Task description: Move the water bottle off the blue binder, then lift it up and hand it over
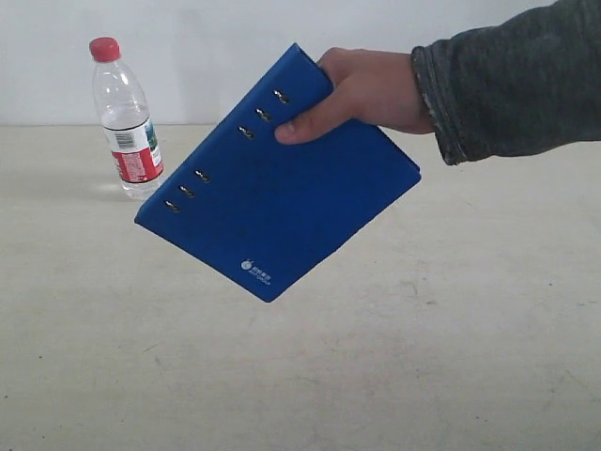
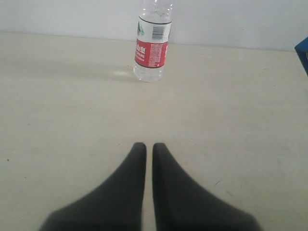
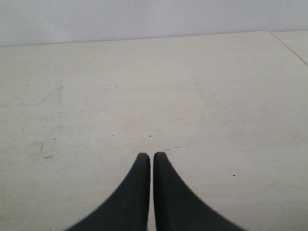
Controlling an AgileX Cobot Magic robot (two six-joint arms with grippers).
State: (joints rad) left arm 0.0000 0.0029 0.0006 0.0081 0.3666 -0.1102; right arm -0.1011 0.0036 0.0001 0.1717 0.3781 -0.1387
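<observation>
fingertips of the left gripper (image 2: 149, 144), dark and tapered, sit almost together with only a thin slit between them, holding nothing above the pale, scuffed table (image 1: 451, 376). the right gripper (image 3: 152, 154) is drawn just as narrow and is likewise empty over bare tabletop. further out, a person's hand (image 1: 366, 89) in a grey knitted sleeve (image 1: 507, 85) grips the flat dark-blue ring binder (image 1: 291, 216) at its upper corner by the slotted edge, tilted and apparently clear of the table, white logo at the lowest corner. beyond it on the left, the small clear plastic water bottle (image 1: 127, 122) with red cap and red-white-green label stands upright on the table, apart from the binder, near the white wall (image 1: 207, 38).
</observation>
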